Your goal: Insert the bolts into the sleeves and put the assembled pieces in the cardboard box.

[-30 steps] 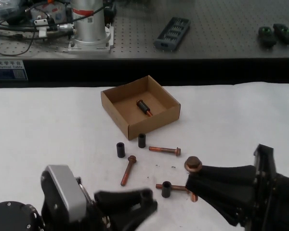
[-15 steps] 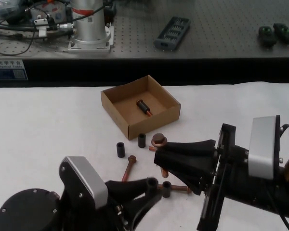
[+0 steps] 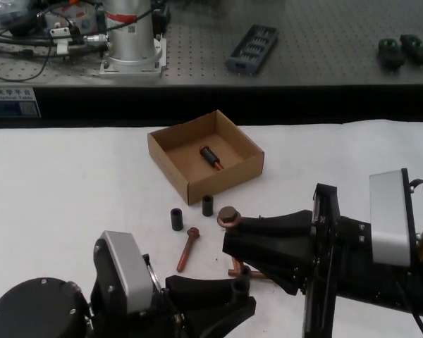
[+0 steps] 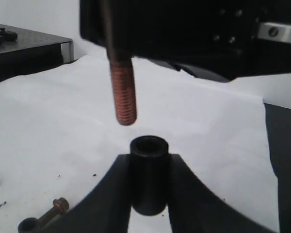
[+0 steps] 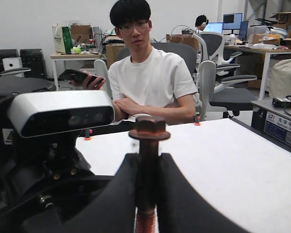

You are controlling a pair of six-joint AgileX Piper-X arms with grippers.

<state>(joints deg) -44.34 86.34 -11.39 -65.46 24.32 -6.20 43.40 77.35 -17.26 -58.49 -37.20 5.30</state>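
A bolt (image 4: 122,92) hangs tip-down just above a sleeve (image 4: 149,187) over a white bench (image 3: 70,183).
The left gripper (image 4: 149,162) clamps the upright sleeve; the right gripper (image 5: 146,167) pinches the bolt under its head, a small gap between tip and sleeve mouth. Bare bench spreads wide on the left. The box (image 3: 197,184) sits farther back, one assembled piece (image 3: 211,156) inside. The right gripper covers part of a second bolt (image 3: 236,271).

High: behind both arms, facing forward and down over the surface (image 3: 56,183), well back, box (image 3: 170,176) ahead. Left wrist: tight on sleeve (image 4: 149,179) and bolt (image 4: 122,92), this side of the box. Right wrist: tight on that same bolt, facing level across the surface.
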